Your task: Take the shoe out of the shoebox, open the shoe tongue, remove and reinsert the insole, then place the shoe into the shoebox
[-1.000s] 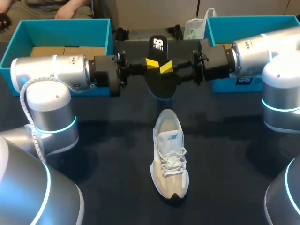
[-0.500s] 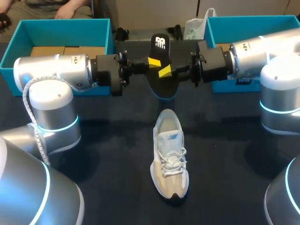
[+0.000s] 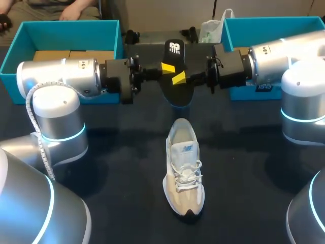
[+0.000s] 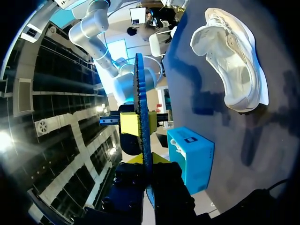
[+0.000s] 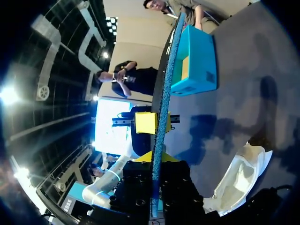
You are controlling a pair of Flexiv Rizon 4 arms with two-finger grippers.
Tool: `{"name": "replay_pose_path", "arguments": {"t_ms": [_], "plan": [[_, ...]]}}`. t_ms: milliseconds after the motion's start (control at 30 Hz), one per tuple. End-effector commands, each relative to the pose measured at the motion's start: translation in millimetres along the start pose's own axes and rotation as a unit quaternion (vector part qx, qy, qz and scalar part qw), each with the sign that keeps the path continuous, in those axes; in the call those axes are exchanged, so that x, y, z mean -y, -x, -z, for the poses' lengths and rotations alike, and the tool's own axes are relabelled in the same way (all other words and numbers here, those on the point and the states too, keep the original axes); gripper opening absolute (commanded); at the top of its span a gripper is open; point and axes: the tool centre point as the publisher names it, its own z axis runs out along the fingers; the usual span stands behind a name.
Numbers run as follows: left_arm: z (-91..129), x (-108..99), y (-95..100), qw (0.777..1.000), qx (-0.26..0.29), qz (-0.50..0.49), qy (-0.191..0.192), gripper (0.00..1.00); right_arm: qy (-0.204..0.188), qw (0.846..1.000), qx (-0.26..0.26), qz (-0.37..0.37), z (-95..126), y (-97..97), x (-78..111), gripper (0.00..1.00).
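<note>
One dark table (image 3: 117, 168) takes up most of the head view, and the left arm (image 3: 61, 79) and right arm (image 3: 274, 53) reach level across its far part toward each other. Behind them sit two open teal boxes, the left box (image 3: 66, 24) at the far left and the right box (image 3: 264, 23) at the far right, well apart. Between the arms and the near edge, the pale shoe (image 3: 184, 173) stands on its sole outside both boxes, laces up, toe toward the robot and heel toward the arms. Just beyond the heel, the black insole (image 3: 175, 90) hangs in the air between the boxes. The left gripper (image 3: 166, 67) and right gripper (image 3: 178, 78) each clamp it from opposite edges. Each wrist view shows the insole edge-on, pinched between that gripper's own yellow tips.
</note>
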Motion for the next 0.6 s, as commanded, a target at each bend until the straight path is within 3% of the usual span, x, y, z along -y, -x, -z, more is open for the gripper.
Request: {"name": "replay_pose_path", "arguments": {"t_ms": [33,133,167,200,233,400,500,600], "plan": [[-0.3,1.8,-0.8,1.0,0.002,-0.003,-0.002,0.0,0.002,1.0,-0.003,0.0,0.2,2.1,-0.5,0.0],[-0.6,3.1,-0.5,1.0,0.001,0.001,-0.007,0.0,0.006,1.0,-0.007,0.002,1.8,3.4,0.1,0.0],[0.0,3.8,0.3,1.0,0.001,0.008,-0.011,0.4,0.007,1.0,-0.007,0.003,2.4,3.7,0.4,0.0],[1.4,4.5,1.6,1.0,0.001,0.014,-0.012,0.94,0.009,1.0,-0.006,0.005,3.3,4.3,0.7,0.0],[3.1,5.4,2.8,1.0,0.001,0.019,-0.016,1.0,0.011,1.0,-0.005,0.009,4.5,5.2,0.9,0.0],[18.1,9.3,4.7,0.996,-0.045,0.069,-0.032,1.0,0.02,0.999,-0.001,0.043,14.4,10.5,1.9,0.0],[31.1,11.9,4.0,0.983,-0.093,0.15,-0.053,1.0,0.022,0.997,0.009,0.077,20.1,12.6,0.9,0.0],[35.8,13.2,4.8,0.983,-0.11,0.139,-0.047,1.0,0.001,0.994,0.008,0.106,23.2,14.5,-0.8,0.0]]}}
